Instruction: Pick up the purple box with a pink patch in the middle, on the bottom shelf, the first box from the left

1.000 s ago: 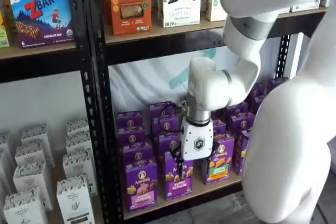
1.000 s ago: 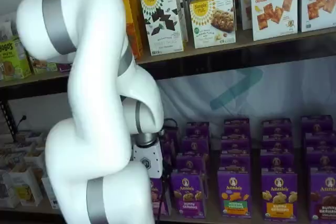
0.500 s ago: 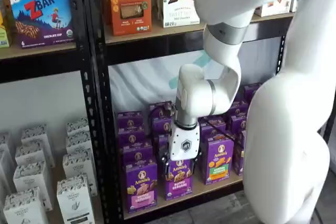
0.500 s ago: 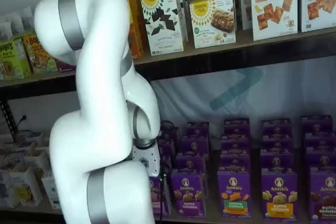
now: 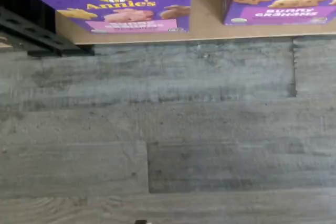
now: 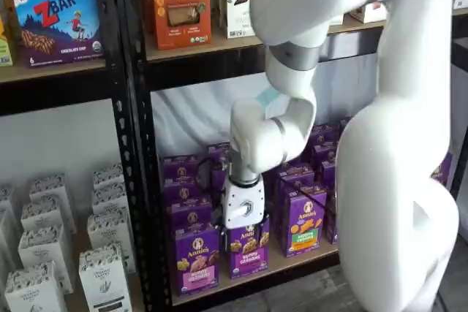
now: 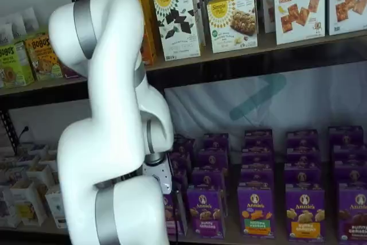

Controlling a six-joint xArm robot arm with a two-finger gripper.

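Note:
The purple box with the pink patch point(image 6: 196, 257) stands upright at the front left of the bottom shelf point(image 6: 256, 274). In the wrist view its face point(image 5: 123, 3) shows with the pink label, close to the board's front edge point(image 5: 207, 27). My gripper point(image 6: 238, 230) hangs in front of the purple cartons, just right of and above that box and apart from it. Only its white body shows plainly, so I cannot tell how the fingers stand. In a shelf view the gripper body point(image 7: 159, 176) shows beside the arm, which hides most of the box.
A like carton with a purple patch point(image 6: 247, 248) stands right of the box, and one with a green patch point(image 6: 303, 221) further right. A black rack post point(image 6: 135, 180) stands left of it. White cartons point(image 6: 102, 275) fill the neighbouring bay. Grey plank floor point(image 5: 168, 129) lies below.
The arm has swung left. The gripper has moved left along the front row, from before the middle cartons to just right of the pink-patch box.

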